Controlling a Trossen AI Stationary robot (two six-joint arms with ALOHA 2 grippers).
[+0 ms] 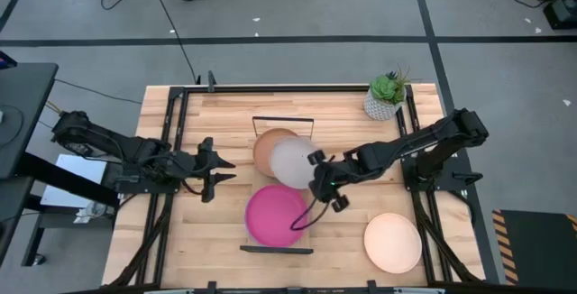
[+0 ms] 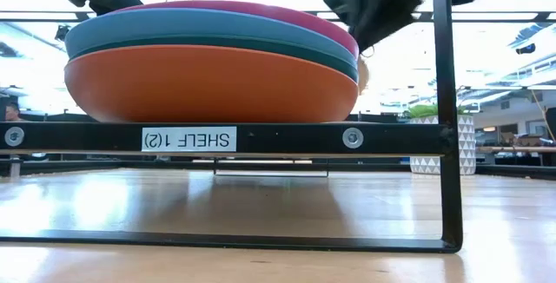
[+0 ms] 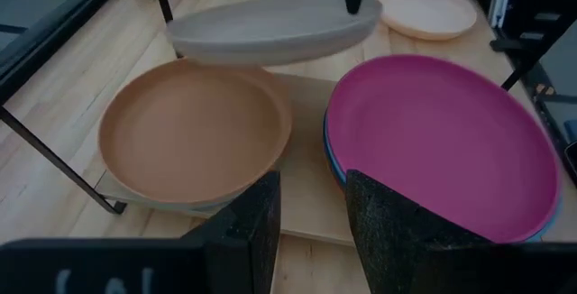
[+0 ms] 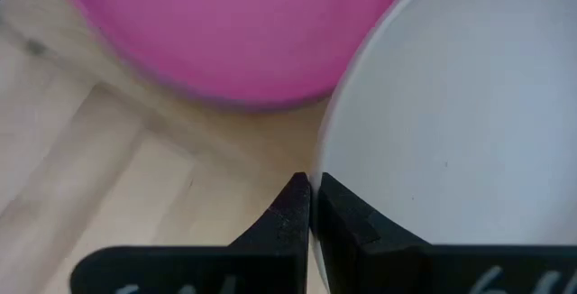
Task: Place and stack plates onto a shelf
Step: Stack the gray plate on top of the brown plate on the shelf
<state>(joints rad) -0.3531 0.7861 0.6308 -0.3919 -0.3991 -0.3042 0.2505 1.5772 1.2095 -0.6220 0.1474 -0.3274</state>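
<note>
My right gripper (image 1: 318, 184) is shut on the greyish white plate (image 1: 292, 161), which hovers over the tan-brown plate (image 3: 194, 132) on the shelf board (image 3: 306, 163). Beside it on the shelf stands a stack with the magenta plate (image 1: 274, 215) on top; the low view shows blue, dark teal and orange (image 2: 208, 83) plates beneath it. The peach-cream plate (image 1: 393, 242) lies flat on the table near the right front. My left gripper (image 1: 216, 169) waits open at the shelf's left side, touching nothing. My right gripper pinches the greyish white plate by its rim (image 4: 326, 172), on the side toward the table's right and near edge, between its two fingers. The fingers come in from the table's right, slanting down. The plate is lifted clear, nearly level, above the tan-brown plate.
A small potted plant (image 1: 388, 96) stands at the far right of the table. Thin black wire frames (image 1: 282, 118) (image 1: 275, 249) close the shelf's two short ends. Bare slatted tabletop (image 1: 225, 240) lies left of the shelf.
</note>
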